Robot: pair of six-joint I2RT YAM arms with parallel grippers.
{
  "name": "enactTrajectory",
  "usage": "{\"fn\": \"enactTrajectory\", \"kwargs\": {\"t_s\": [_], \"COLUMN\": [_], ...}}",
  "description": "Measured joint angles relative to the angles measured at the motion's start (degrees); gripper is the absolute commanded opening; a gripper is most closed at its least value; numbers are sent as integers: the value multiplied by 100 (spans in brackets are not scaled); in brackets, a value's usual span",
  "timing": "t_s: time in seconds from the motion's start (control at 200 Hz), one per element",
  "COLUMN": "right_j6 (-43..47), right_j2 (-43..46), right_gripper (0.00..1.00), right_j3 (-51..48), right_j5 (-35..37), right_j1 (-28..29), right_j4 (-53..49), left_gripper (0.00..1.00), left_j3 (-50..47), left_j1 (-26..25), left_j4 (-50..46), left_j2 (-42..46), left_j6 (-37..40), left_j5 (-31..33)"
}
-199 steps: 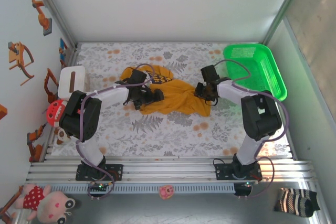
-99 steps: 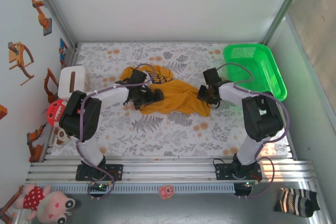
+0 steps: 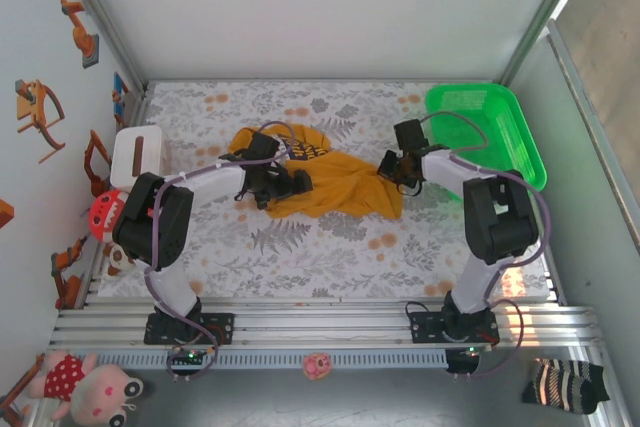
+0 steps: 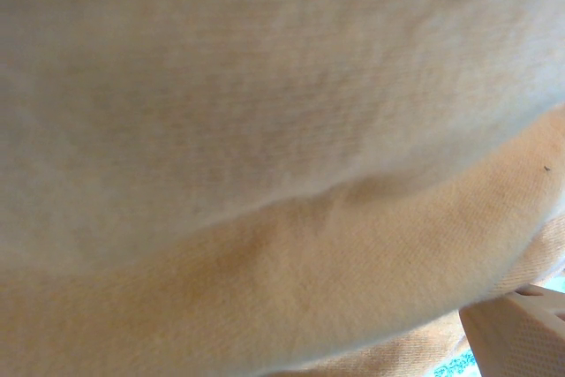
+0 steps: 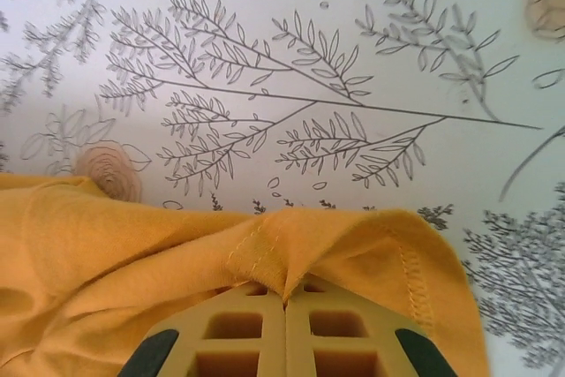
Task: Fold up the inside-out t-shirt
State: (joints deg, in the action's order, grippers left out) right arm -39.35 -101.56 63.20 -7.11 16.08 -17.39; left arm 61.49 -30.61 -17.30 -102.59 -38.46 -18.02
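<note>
The mustard t-shirt (image 3: 335, 190) lies crumpled in the middle of the floral mat, with dark lettering showing on its far part (image 3: 305, 150). My right gripper (image 3: 393, 166) is shut on the shirt's right edge; in the right wrist view its fingertips (image 5: 284, 293) pinch a stitched hem fold of the shirt (image 5: 132, 245) just above the mat. My left gripper (image 3: 290, 183) rests on the shirt's left side. In the left wrist view the shirt's fabric (image 4: 265, 174) drapes right over the lens, and one finger (image 4: 521, 333) shows far out at the lower right, so the jaws stand apart.
A green plastic basket (image 3: 520, 137) sits at the back right, close to my right gripper. A white box (image 3: 137, 152) and a red toy (image 3: 103, 212) stand at the left edge. Bare mat (image 3: 330, 247) lies in front of the shirt.
My right gripper has moved a little right and away toward the basket, drawing the shirt's right edge with it. The left arm has not moved.
</note>
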Motion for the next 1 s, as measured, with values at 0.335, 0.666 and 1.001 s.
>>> {"fn": "enactTrajectory", "kwargs": {"t_s": [0.335,0.666,1.001], "right_j6": [498,756,848], "right_j2": [750,444,734], "right_gripper": [0,28,43], "right_j3": [592,1224,811], "right_j5": [-577,-730,-286], "right_j1": [-577,-741,-254], "right_j4": [-636,-1196,-1268], "left_gripper": [99,100,97], "left_j3": [0,142,1814], "left_j1": [20,50,546], "left_j4": [-4,-144,-883], "left_j2": [-15,-90,24], "left_j6": [37,111,337], "left_j5": [-4,-63,-107]}}
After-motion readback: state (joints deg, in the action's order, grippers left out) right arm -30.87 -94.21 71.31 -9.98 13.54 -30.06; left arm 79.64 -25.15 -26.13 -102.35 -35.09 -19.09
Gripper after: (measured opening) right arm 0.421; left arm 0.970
